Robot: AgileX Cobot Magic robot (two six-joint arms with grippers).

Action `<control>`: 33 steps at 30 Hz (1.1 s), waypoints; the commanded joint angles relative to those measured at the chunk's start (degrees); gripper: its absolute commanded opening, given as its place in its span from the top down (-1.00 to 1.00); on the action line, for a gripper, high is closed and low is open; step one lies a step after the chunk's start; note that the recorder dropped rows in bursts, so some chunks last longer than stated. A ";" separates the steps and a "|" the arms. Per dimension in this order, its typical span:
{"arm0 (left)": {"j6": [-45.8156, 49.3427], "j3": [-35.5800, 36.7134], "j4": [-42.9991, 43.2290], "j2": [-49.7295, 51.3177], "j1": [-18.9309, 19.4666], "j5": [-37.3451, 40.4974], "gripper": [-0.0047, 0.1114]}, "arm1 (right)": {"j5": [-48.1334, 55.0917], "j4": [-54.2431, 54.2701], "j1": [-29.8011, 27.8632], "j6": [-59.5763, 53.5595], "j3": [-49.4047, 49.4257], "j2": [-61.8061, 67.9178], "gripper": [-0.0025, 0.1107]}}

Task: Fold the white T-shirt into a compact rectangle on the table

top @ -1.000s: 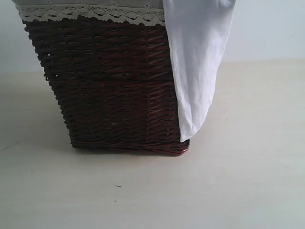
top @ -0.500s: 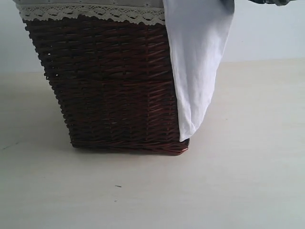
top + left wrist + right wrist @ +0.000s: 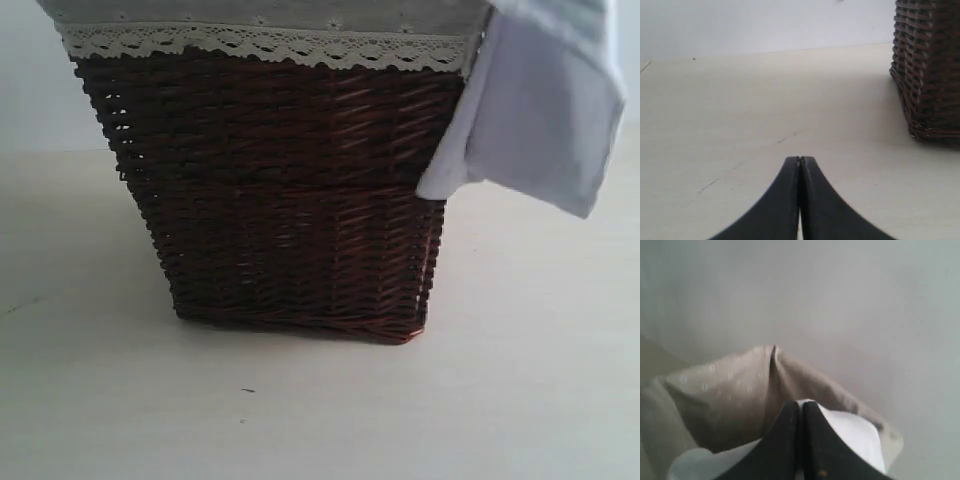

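The worktop (image 3: pixel 300 420) is occupied by a dark wicker basket (image 3: pixel 290 200). The white T-shirt (image 3: pixel 545 130) is draped over the basket's right-hand rim, and none of it is laid on the worktop. Its long axis is seen running down from the rim, slanted outward to the right. The right pincer (image 3: pixel 800 405), directly at the cloth, is pressed together and is judged to be pinching it. The left pincer (image 3: pixel 800 160) is pressed together on nothing and held low, well apart from the shirt, so the right arm is nearer.

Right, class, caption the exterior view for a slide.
White T-shirt hanging from a dark wicker basket's top corner, pale table beneath.
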 commanded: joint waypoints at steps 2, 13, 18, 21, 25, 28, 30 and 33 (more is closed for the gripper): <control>0.13 -0.01 -0.03 -0.38 0.12 -0.52 0.92 | -2.49 1.35 0.00 8.83 -13.48 -2.30 0.96; 0.13 -0.01 -0.03 -0.38 0.12 -0.52 0.92 | 5.89 0.61 0.00 22.10 -35.89 -2.21 0.96; 0.13 -0.01 -0.03 -0.38 0.12 -0.52 0.92 | 12.08 -0.29 0.00 24.26 -37.48 -2.53 0.96; 0.13 -0.01 -0.03 -0.38 0.12 -0.52 0.92 | 11.22 0.74 0.00 25.10 -37.48 -3.17 0.96; 0.13 -0.01 -0.03 -0.38 0.12 -0.52 0.92 | 6.05 3.21 0.00 24.24 -37.51 -5.32 0.96; 0.13 -0.01 -0.03 -0.38 0.12 -0.52 0.92 | 6.88 0.98 0.00 24.00 -37.51 -6.83 0.96; 0.13 -0.01 -0.03 -0.38 0.12 -0.52 0.92 | 9.85 -2.36 0.00 25.96 -37.51 -6.94 0.96; 0.13 -0.01 -0.03 -0.38 0.12 -0.52 0.92 | 14.80 -9.02 0.00 30.46 -36.89 -6.79 0.96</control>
